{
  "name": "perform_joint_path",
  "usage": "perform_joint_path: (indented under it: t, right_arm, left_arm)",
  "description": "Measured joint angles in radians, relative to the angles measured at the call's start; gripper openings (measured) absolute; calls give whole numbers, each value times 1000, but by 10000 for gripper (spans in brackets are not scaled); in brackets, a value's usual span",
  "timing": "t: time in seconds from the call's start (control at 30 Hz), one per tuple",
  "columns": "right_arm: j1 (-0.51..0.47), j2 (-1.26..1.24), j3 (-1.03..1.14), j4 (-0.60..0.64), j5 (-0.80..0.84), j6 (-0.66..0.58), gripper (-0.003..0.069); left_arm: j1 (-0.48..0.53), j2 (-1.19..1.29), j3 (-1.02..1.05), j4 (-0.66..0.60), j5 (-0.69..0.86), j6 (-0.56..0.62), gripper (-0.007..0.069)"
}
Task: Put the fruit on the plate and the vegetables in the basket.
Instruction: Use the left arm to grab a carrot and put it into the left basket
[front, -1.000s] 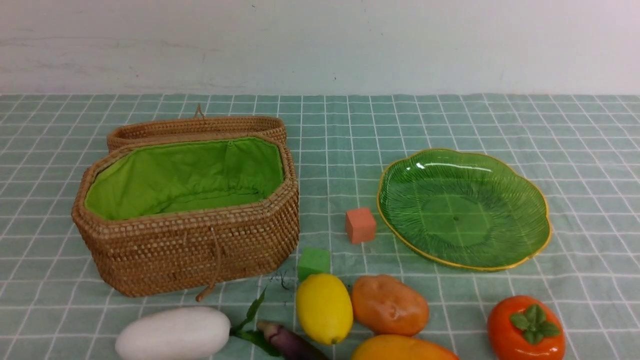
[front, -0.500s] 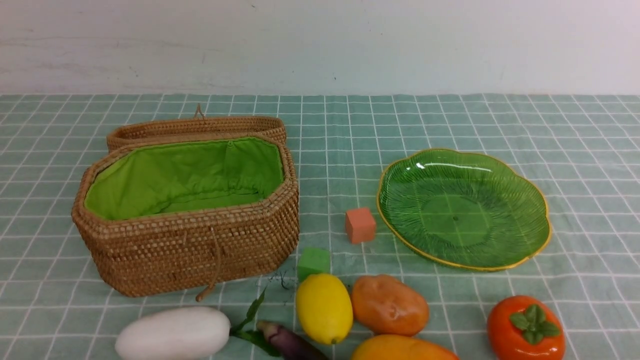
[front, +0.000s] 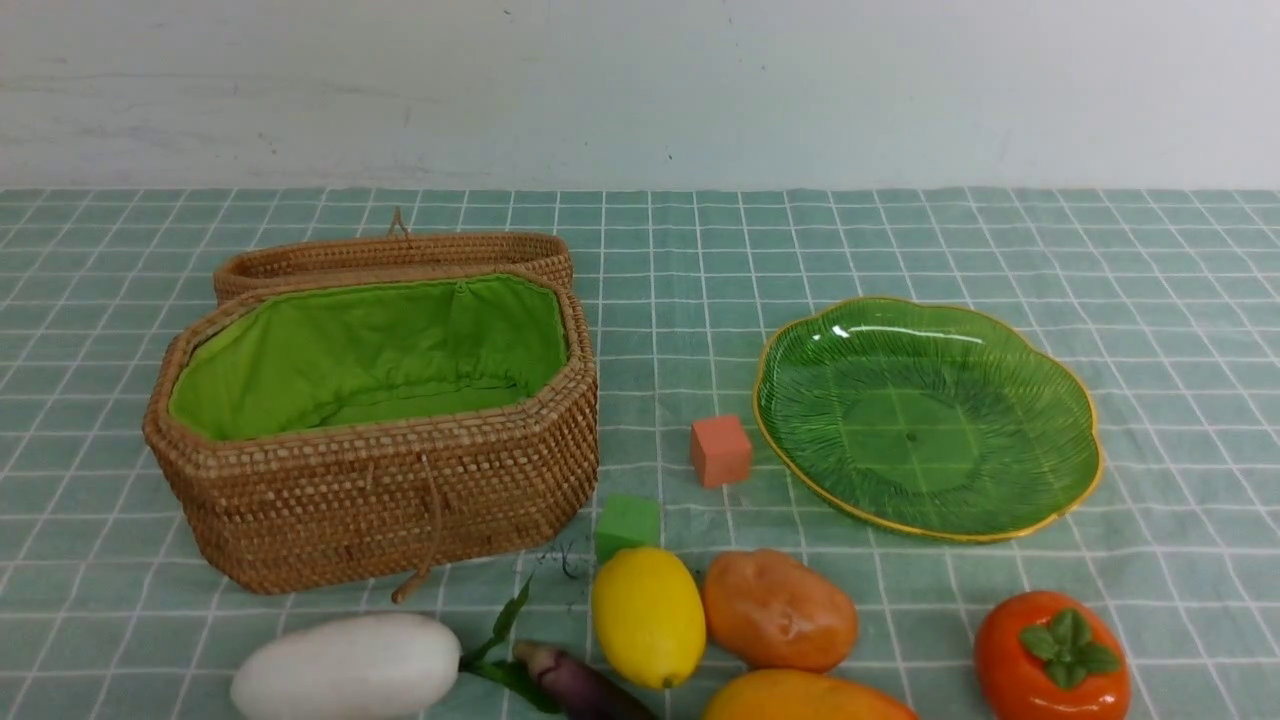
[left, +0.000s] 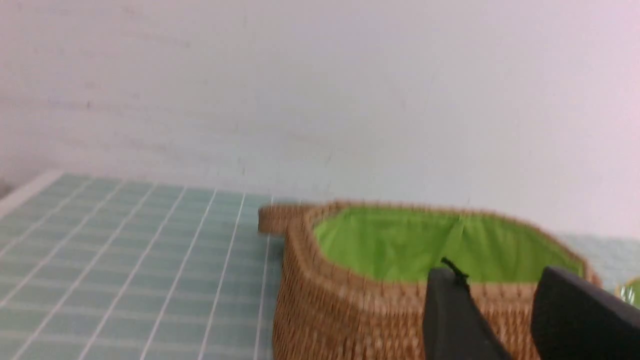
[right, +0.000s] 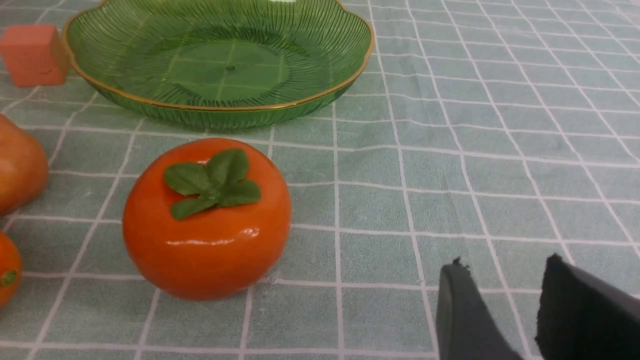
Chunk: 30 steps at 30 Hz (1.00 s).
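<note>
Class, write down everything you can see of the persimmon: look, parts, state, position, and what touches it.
The persimmon is a glossy orange-red round toy, plastic by its shine, with a green leafy cap on top. It sits upright on the checked tablecloth, nearer the robot than the green plate and apart from it. Only the tablecloth touches it; the right tool is beside it, apart.

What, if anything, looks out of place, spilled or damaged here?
Nothing is spilled, tipped or damaged. The only misfits are a small orange cube and a small green cube lying on the cloth between the basket and the plate: neither is fruit or vegetable.
</note>
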Motion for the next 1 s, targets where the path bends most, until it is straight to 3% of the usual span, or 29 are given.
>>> perform_joint_path:
  t: [0.2,0.3,0.47,0.6,0.63,0.67,0.77,1.0]
  right_arm:
    - [0,0,0,0,0,0,242]
    - [0,0,0,0,0,0,242]
    - [0,0,0,0,0,0,242]
    - [0,0,0,0,0,0,242]
    - [0,0,0,0,0,0,242]
    - [0,0,0,0,0,0,242]
    - [0,0,0,0,0,0,242]
    - [0,0,0,0,0,0,242]
  left_arm:
    - [0,0,0,-76,-346,-124,239]
    - [0,0,-27,-91,-403,-151,239]
    - [0,4,-222,-93,-229,-152,239]
    - [0,144,-540,-93,103,-149,239]
    - [0,153,-540,-93,119,-149,239]
    - [0,223,-635,-91,251,-149,239]
    - [0,337,-720,-72,432,-148,239]
    - [-15,486,-737,-49,525,-149,239]
